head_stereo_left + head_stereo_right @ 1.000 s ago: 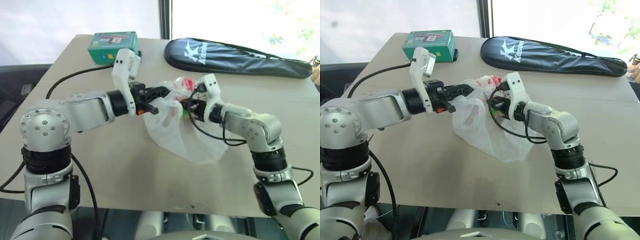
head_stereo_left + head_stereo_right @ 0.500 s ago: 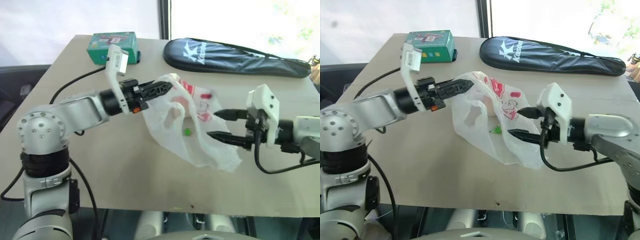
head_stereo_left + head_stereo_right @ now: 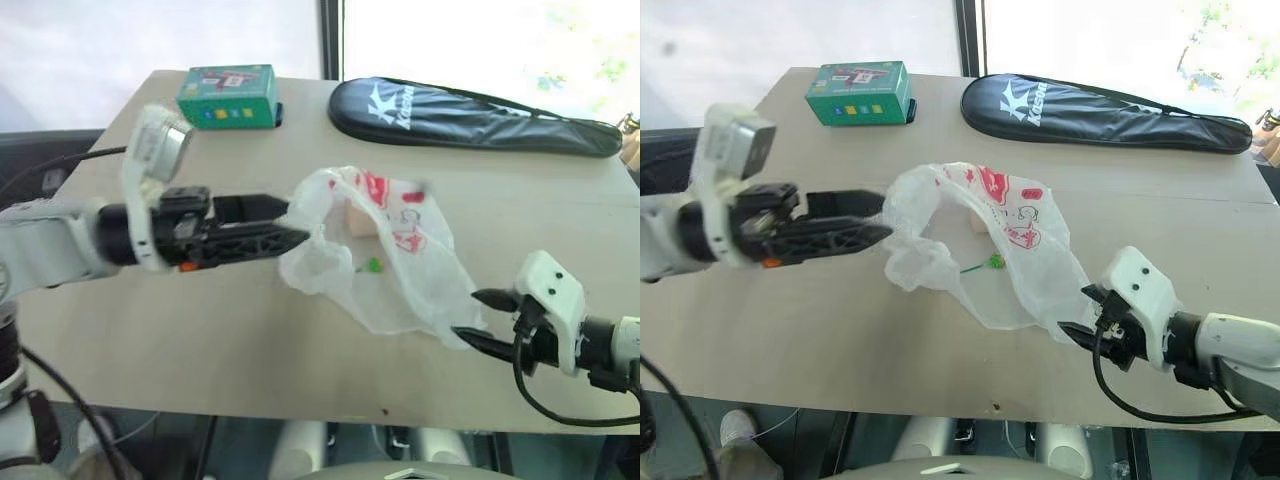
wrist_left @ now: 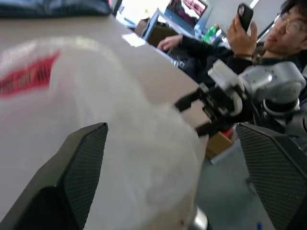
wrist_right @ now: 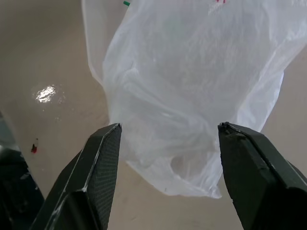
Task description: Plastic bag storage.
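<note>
In the middle of the tabletop (image 3: 200,330) the plastic bag (image 3: 385,255) now lies loose and crumpled, with its red print facing up. A second ago the left claw stood open at its left edge while the right one reached into it; since then they have pulled apart. The left gripper (image 3: 290,222) has its fingers spread, just beside the bag's left fold. The right gripper (image 3: 478,318), also spread, is near the front edge, at the bag's lower right corner. Nothing holds the bag now, so I judge the folding is not finished and needs a new grasp. The green box (image 3: 228,96) and the black racket cover (image 3: 470,115) stay along the far edge.
</note>
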Robot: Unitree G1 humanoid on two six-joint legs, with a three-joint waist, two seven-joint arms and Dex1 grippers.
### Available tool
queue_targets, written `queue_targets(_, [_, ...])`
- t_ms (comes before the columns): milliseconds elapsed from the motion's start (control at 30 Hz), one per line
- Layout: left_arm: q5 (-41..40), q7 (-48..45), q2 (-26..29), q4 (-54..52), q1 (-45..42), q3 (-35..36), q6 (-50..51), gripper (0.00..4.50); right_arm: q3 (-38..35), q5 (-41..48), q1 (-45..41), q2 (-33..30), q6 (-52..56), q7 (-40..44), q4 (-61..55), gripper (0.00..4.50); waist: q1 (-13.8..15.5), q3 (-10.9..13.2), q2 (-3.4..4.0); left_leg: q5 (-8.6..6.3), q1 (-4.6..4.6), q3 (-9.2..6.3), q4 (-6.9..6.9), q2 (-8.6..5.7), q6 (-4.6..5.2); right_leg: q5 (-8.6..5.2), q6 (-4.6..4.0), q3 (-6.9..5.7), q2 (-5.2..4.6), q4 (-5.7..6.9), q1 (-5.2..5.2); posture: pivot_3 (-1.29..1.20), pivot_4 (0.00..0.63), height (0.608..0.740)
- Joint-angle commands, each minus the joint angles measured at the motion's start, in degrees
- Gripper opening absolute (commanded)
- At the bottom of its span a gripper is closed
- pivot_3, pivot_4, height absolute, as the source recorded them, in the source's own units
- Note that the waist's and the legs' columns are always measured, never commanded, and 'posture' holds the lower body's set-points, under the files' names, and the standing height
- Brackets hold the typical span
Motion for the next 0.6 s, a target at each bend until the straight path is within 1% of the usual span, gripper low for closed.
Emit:
queue_targets(33, [0.4,-8.4,2.7,-7.1,7.7,5.8,3.2,4.42,0.1,5.9,2.0,1.6,-1.5,-5.4,-0.9,3.20,0.0,0.0,0.00,0.00,-0.01,0.00,-0.03,0.00,0.00,0.00,0.00,-0.01,-0.02,-0.04,-0.01,0.00,0.150,0.740])
queue_targets(67, [1.5,-9.4,2.7,-8.9,9.6,6.0,2.8,4.42,0.8,6.9,2.4,2.0,-2.0,-6.7,-0.8,3.20,0.1,0.0,0.01,-0.01,0.00,0.00,-0.07,-0.01,-0.02,-0.01,-0.01,-0.01,-0.09,-0.07,0.00,0.00,0.150,0.740])
queue_targets(167, [8.1,-13.0,2.7,-12.2,12.6,5.3,-0.3,4.42,2.3,9.7,2.5,2.4,-3.6,-10.2,0.0,3.20,0.2,0.0,0.01,-0.04,-0.02,-0.03,-0.08,-0.02,-0.07,-0.09,-0.15,-0.05,-0.13,-0.10,0.01,0.00,0.150,0.740])
queue_targets(233, [13.5,-10.6,0.2,-13.2,10.3,0.6,-4.4,4.42,5.0,8.3,2.1,2.6,-4.1,-11.7,0.5,3.20,0.2,0.0,0.01,-0.14,-0.01,-0.02,-0.08,-0.02,-0.28,-0.10,-0.17,-0.05,-0.13,-0.12,0.01,0.00,0.150,0.740])
queue_targets(333, [17.5,-9.2,-2.5,-13.5,6.7,-3.9,-8.2,4.42,7.2,7.1,1.9,2.4,-4.5,-14.5,1.1,3.20,0.2,0.0,0.04,-0.13,0.01,-0.01,-0.08,-0.04,-0.30,-0.10,-0.21,-0.04,-0.13,-0.11,0.03,0.00,0.150,0.740])
queue_targets(400, [17.3,-9.7,-3.0,-12.8,5.3,-4.4,-9.0,4.42,7.2,7.7,2.4,2.3,-4.9,-16.4,1.1,3.20,0.1,0.0,0.01,-0.13,-0.03,0.00,-0.08,-0.03,-0.29,-0.07,-0.24,-0.03,-0.12,-0.12,0.01,0.00,0.150,0.740])
queue_targets(467, [14.0,-11.0,-2.4,-11.6,4.1,-4.3,-8.2,4.42,7.2,7.8,3.5,1.6,-4.9,-17.5,0.9,3.20,0.1,0.0,0.02,-0.01,-0.04,0.00,-0.08,-0.03,-0.03,0.01,-0.34,-0.02,-0.11,-0.13,0.00,0.00,0.150,0.740])
queue_targets(500, [12.8,-11.9,-1.9,-11.2,3.7,-4.3,-7.7,4.42,7.3,7.5,4.0,1.3,-5.0,-17.9,0.6,3.20,0.1,0.0,0.02,0.00,-0.06,-0.01,-0.09,-0.03,-0.01,0.05,-0.26,-0.03,-0.10,-0.13,-0.01,0.00,0.150,0.740])
queue_targets(600, [14.8,-13.0,-1.9,-11.4,2.6,-5.6,-9.0,4.42,8.6,5.8,4.7,2.1,-6.0,-18.8,1.1,3.20,0.1,0.0,0.02,0.00,-0.04,-0.01,-0.19,-0.03,0.00,0.02,-0.16,-0.03,-0.07,-0.14,-0.02,0.00,0.150,0.740])
